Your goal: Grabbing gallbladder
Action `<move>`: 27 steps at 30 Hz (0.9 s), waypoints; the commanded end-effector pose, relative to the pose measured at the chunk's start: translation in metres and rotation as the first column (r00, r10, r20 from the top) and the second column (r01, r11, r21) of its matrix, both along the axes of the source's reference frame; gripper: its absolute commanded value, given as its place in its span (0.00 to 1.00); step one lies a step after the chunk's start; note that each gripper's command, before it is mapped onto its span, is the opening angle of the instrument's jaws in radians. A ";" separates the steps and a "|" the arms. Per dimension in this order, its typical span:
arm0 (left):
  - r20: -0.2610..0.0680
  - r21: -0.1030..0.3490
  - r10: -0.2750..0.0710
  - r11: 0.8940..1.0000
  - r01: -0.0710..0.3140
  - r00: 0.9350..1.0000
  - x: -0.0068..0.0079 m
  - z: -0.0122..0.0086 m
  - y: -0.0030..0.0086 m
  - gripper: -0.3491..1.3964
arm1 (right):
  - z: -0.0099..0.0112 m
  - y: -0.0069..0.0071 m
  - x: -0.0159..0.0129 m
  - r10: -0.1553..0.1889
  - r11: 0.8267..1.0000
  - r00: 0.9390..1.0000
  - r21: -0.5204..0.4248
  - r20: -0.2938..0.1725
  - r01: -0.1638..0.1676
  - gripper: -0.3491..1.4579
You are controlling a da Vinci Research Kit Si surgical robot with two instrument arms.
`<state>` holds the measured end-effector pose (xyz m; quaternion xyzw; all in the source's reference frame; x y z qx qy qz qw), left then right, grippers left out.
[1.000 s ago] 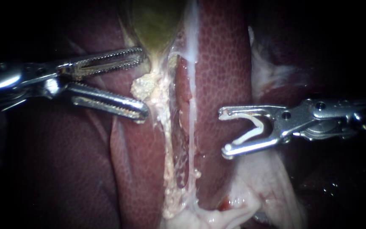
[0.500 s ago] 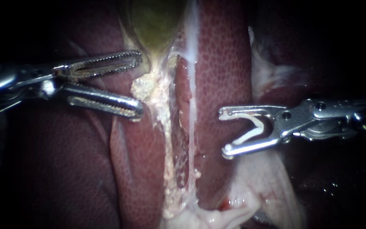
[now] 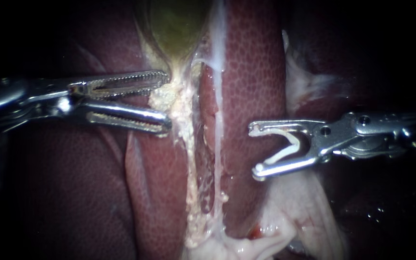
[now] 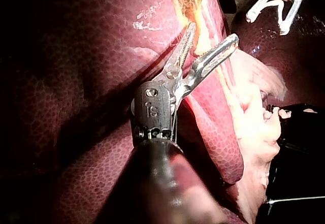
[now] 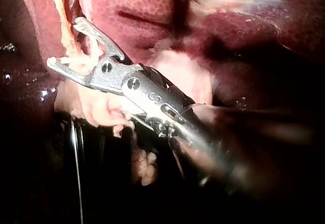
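Observation:
The green-yellow gallbladder (image 3: 176,29) narrows into a pale, crumbly neck (image 3: 162,98) between lobes of red liver (image 3: 251,72). My left instrument (image 3: 166,101) comes in level from the left, its serrated jaws open. Their tips straddle the pale lump at the neck, the upper tip just under the gallbladder's lower end. The left wrist view shows the left instrument (image 4: 212,32) with the same gap and a pale strand between the tips. My right instrument (image 3: 256,150) hovers over the liver to the right, its wide-spread jaws holding a white clip (image 3: 290,144). It shows again as the right instrument (image 5: 65,41).
A pale fatty strand (image 3: 191,159) runs down from the neck to a fold of whitish-pink tissue (image 3: 290,212) below the right instrument. Dark liver surface (image 3: 73,192) lies under the left shaft. My right instrument (image 4: 265,23) shows far ahead in the left wrist view.
My left instrument's jaws have narrowed and slid a little right, so their tips now bracket the pale lump. The right instrument has not moved.

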<state>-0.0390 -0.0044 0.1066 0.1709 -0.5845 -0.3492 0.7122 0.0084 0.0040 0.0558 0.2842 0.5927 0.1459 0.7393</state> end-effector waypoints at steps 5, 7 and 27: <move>-0.005 0.005 0.000 1.000 0.000 1.000 -0.0001 0.0003 0.0000 0.43 | 0.0000 0.0000 0.0000 0.000 1.000 1.000 0.000 0.000 0.000 0.52; -0.007 0.011 0.000 1.000 0.000 1.000 -0.0001 0.0005 0.0000 0.42 | 0.0000 0.0000 0.0000 0.000 1.000 1.000 0.000 0.000 0.000 0.52; -0.073 0.031 0.015 0.999 -0.013 0.997 0.0006 0.0011 -0.0001 0.00 | -0.0001 0.0000 0.0000 0.000 1.000 1.000 0.000 0.000 0.000 0.52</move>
